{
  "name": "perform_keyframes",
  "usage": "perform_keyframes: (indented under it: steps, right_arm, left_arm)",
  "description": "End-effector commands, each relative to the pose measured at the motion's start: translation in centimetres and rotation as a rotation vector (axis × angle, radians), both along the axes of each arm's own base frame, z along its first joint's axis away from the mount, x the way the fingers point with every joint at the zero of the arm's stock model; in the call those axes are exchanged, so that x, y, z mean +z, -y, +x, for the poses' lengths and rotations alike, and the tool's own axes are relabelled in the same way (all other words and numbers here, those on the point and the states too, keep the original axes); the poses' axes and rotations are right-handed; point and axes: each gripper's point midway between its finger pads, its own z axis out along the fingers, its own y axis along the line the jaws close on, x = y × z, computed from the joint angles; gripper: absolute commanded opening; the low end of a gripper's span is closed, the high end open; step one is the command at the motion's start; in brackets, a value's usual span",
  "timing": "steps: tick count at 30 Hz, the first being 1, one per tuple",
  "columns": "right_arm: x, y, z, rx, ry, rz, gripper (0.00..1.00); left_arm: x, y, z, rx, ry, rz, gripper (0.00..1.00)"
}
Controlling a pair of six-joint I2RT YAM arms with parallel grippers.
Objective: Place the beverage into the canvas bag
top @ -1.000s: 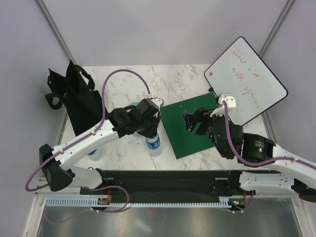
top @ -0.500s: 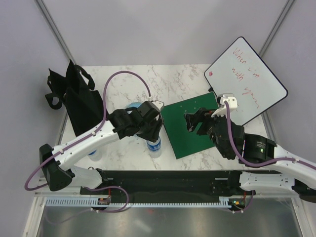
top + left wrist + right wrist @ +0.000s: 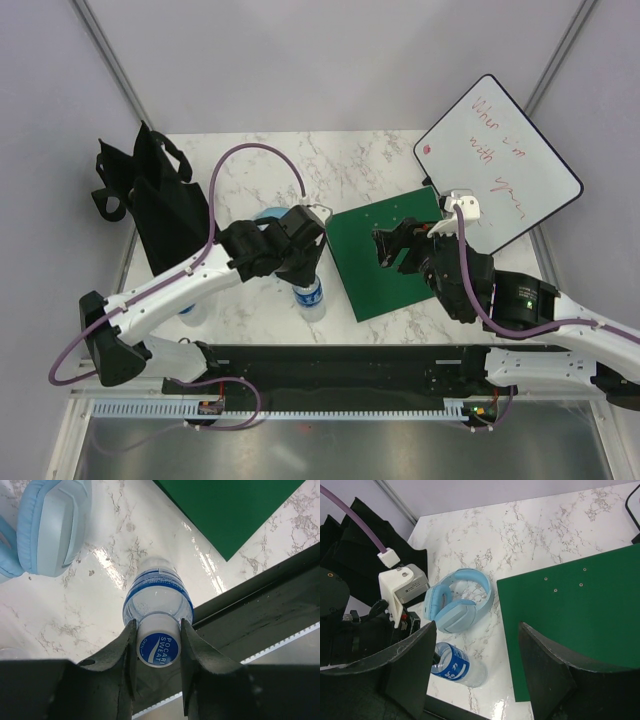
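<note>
The left jaws pinch the round white cap of the clear plastic bottle with blue label [image 3: 158, 600], low on the glossy white marble surface [image 3: 370, 160]. The floppy black canvas bag [image 3: 150, 200] slumps at the far left, well apart from it. The right jaws gape above a flat green mat [image 3: 580, 610].

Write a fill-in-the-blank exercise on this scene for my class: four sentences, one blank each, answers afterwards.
1. The left hand is shut on the white ____ of the bottle.
2. The headphones beside the bottle are light ____.
3. The right hand is ____ and holds nothing.
4. The bag is ____ in colour.
Answers: cap; blue; open; black.
</note>
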Motion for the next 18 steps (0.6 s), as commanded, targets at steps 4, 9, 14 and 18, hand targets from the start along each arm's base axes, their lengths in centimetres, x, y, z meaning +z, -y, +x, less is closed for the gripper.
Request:
perform_keyframes:
  steps: [4, 9, 14, 18]
  right_arm:
    - [0.3, 0.7, 0.0, -0.021, 0.005, 0.019, 0.73]
    - [0.5, 1.0, 0.0, -0.026, 0.014, 0.024, 0.73]
    - [0.4, 0.9, -0.1, -0.019, 0.010, 0.044, 0.73]
    - [-1.2, -1.0, -0.4, 0.041, -0.019, 0.029, 0.77]
  left_arm:
    - [4.5, -0.5, 2.2, 0.095, 0.123, -0.011, 0.02]
    - [8.6, 0.2, 4.1, 0.127, 0.202, -0.025, 0.02]
    - [13.4, -1.2, 7.2, 0.205, 0.325, -0.009, 0.02]
    - [17.2, -3.2, 10.7, 0.292, 0.403, -0.048, 0.02]
